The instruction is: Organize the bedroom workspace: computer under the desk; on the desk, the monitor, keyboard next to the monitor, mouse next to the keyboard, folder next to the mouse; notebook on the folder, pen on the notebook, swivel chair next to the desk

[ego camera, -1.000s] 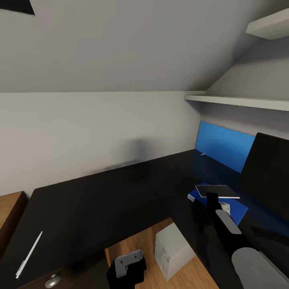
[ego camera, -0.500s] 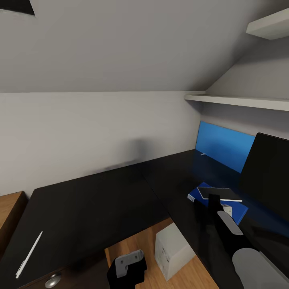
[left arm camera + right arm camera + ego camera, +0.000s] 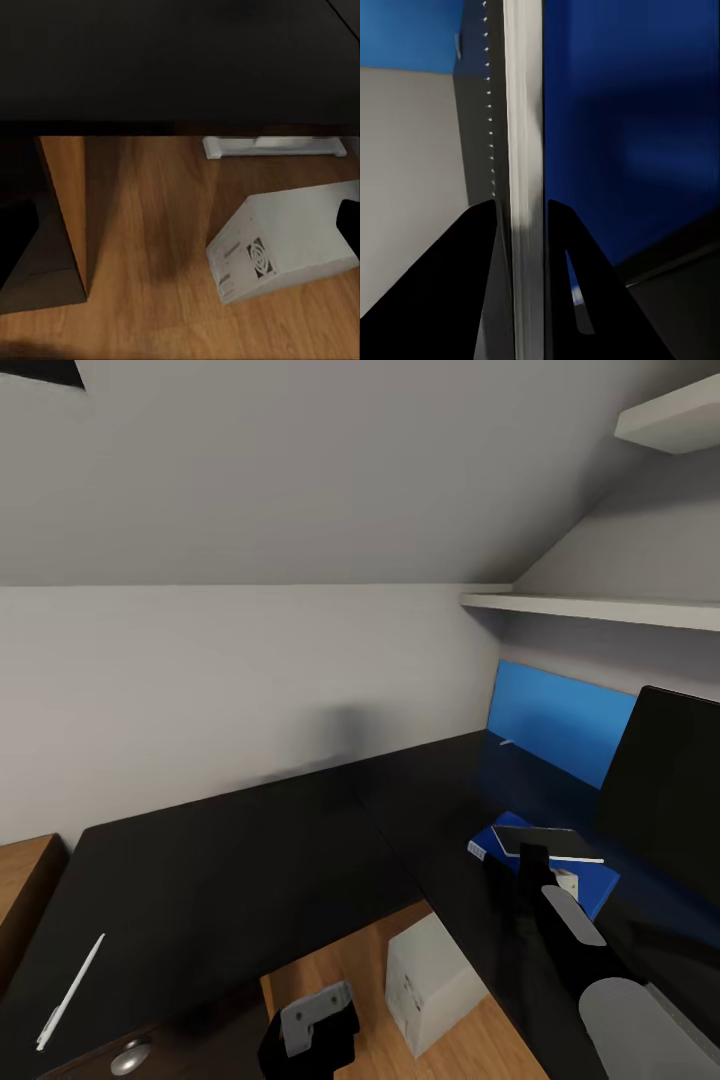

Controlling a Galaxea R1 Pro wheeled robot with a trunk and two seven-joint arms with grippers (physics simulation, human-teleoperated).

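The notebook (image 3: 547, 842), dark-covered with a pale edge, is held just above the bright-blue folder (image 3: 590, 885), which rests on the glossy black worktop (image 3: 230, 870) just in front of the monitor (image 3: 665, 780). The right claw (image 3: 533, 857) reaches in at the notebook's near edge; in the right wrist view its two dark fingers (image 3: 472, 247) sit on either side of the notebook's pale page edge (image 3: 525, 150), closed onto it, with the blue of the folder (image 3: 622, 112) beside it. Behind the folder a blue wall panel (image 3: 560, 720) stands along the back of the worktop, and two pale shelves (image 3: 600, 610) are fixed to the sloped grey wall above it. The pen (image 3: 70, 992), slim and white, lies well apart from the notebook and folder, near the worktop's opposite, left-hand end, close to the front edge; a round silver knob (image 3: 132, 1057) shows just below that edge. Under the worktop, on the light wood floor (image 3: 340, 960), stands the light grey computer (image 3: 430, 980), a boxy tower; the left wrist view shows it (image 3: 289, 240) with its vented face toward the camera, near a white foot of the pedestal leg (image 3: 274, 146). The left claw (image 3: 310, 1035) hangs low in front of the worktop, above the floor beside the computer; whether it is apart or together I cannot tell.
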